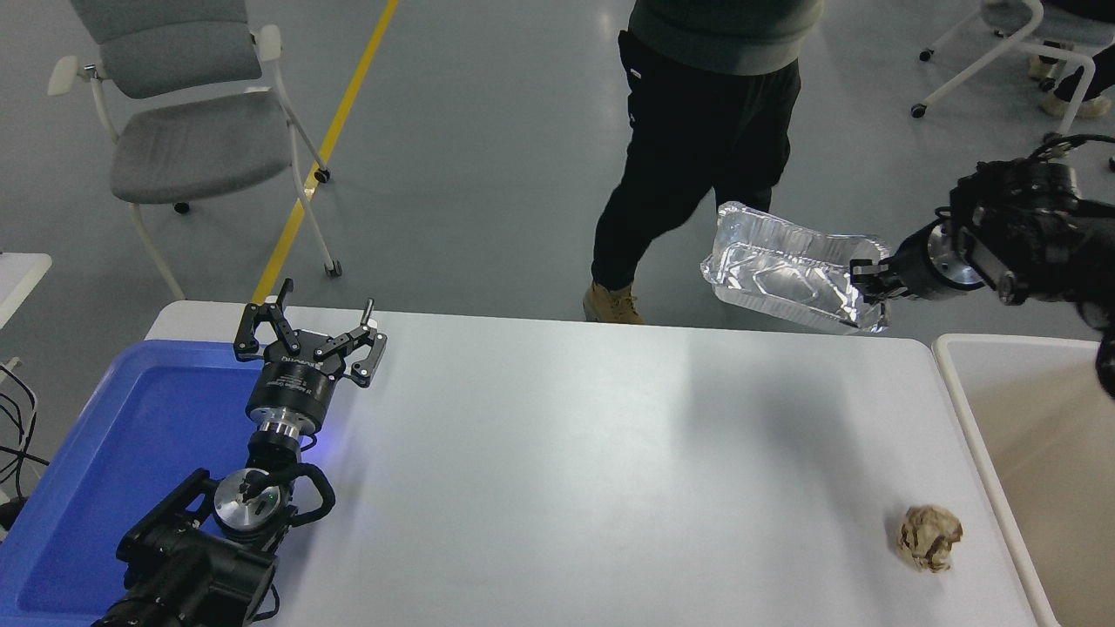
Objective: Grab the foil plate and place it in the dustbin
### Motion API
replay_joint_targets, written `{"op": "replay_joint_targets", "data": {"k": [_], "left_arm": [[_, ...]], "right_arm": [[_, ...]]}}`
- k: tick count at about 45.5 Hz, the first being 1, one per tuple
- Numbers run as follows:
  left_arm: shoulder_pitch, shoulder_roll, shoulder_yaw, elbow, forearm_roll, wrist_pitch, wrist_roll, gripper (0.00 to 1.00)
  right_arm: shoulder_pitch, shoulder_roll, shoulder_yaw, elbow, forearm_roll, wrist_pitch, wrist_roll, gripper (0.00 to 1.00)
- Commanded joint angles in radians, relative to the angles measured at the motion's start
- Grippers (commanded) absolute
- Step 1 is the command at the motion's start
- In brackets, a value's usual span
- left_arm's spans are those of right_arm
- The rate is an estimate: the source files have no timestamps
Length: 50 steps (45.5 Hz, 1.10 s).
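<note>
The foil plate point(788, 268), a shiny silver foil tray, hangs tilted in the air high above the table's far right edge. My right gripper point(867, 279) is shut on its right rim and holds it up. The dustbin point(1041, 435), a large beige bin with a white rim, stands at the table's right end, below and to the right of the held plate. My left gripper point(309, 335) is open and empty, parked at the lower left beside the blue tray.
A shallow blue tray point(113, 444) lies at the table's left end. A crumpled brown paper ball point(929, 538) lies near the front right. A person point(706, 131) stands just beyond the far edge, close behind the plate. Chairs stand farther back.
</note>
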Motion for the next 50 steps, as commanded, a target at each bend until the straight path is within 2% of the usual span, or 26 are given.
{"op": "replay_joint_targets", "data": {"k": [1,7,13,19,26,35,44,50], "left_arm": [[0.000,0.001,0.000,0.000,0.000,0.000,0.000,0.99],[0.000,0.001,0.000,0.000,0.000,0.000,0.000,0.99],[0.000,0.001,0.000,0.000,0.000,0.000,0.000,0.99],[0.000,0.001,0.000,0.000,0.000,0.000,0.000,0.99],[0.000,0.001,0.000,0.000,0.002,0.000,0.000,0.99],[0.000,0.001,0.000,0.000,0.000,0.000,0.000,0.99],[0.000,0.001,0.000,0.000,0.000,0.000,0.000,0.99],[0.000,0.001,0.000,0.000,0.002,0.000,0.000,0.99]], "right_arm": [[0.390,-0.155,-0.006,0.272,-0.138,0.043,-0.004,0.00],[0.556,-0.212,-0.034,0.458,-0.236,0.043,-0.009,0.00],[0.672,-0.250,-0.083,0.586,-0.248,0.043,-0.018,0.00],[0.692,-0.296,-0.100,0.589,-0.251,0.043,-0.033,0.00],[0.668,-0.402,-0.124,0.563,-0.265,0.043,-0.052,0.00],[0.481,-0.546,-0.115,0.465,-0.262,0.040,-0.059,0.00],[0.297,-0.707,-0.046,0.409,-0.224,-0.069,-0.058,0.00],[0.110,-0.730,0.031,0.360,-0.135,-0.198,-0.058,0.00]]}}
